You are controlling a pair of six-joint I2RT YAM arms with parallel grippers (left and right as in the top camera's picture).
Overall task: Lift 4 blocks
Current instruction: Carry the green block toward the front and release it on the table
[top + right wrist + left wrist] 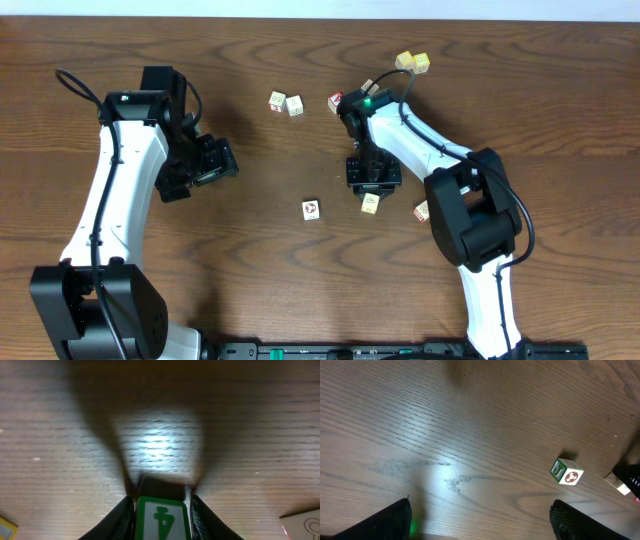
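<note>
The right gripper (162,505) is clamped on a block (162,520), green mark showing, snug between its fingers. Over there, the left gripper (485,522) hangs wide open, a second block (566,471) lying on the table (420,420), well apart.

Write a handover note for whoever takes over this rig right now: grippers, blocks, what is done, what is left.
Left gripper: open, empty, over bare table.
Right gripper: shut on a green-framed block; cannot tell if it is off the table.
Loose: picture block mid-table; pale block by the right arm.
Done: one block gripped.
Left: lift the four.
</note>
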